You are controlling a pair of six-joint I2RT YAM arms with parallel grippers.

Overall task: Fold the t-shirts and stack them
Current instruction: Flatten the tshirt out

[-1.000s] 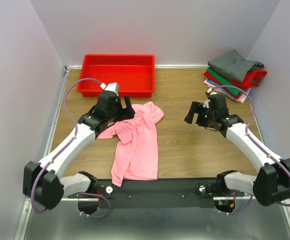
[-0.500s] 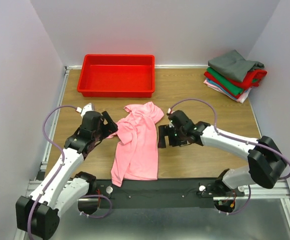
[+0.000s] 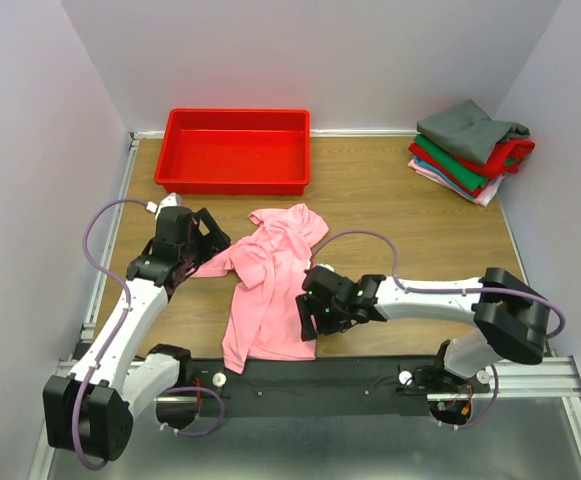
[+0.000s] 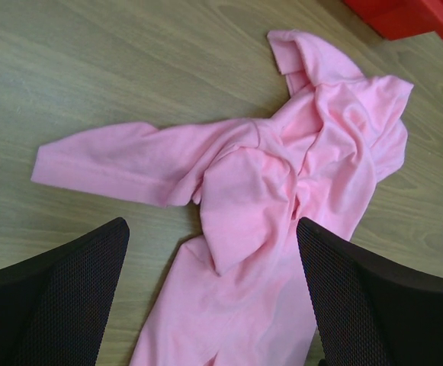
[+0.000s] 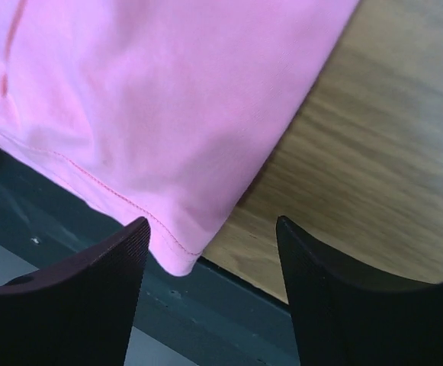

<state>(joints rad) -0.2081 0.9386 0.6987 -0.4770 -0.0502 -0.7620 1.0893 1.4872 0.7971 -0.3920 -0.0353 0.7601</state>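
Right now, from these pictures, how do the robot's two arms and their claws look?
Both the left arm and the right arm have white shells with black joints. A thin purple cable runs along each. The left claw and the right claw are black; their fingers have a fine mesh texture.

no readable text, labels, brands or numbers anywhere, none on shirts, tray or arms
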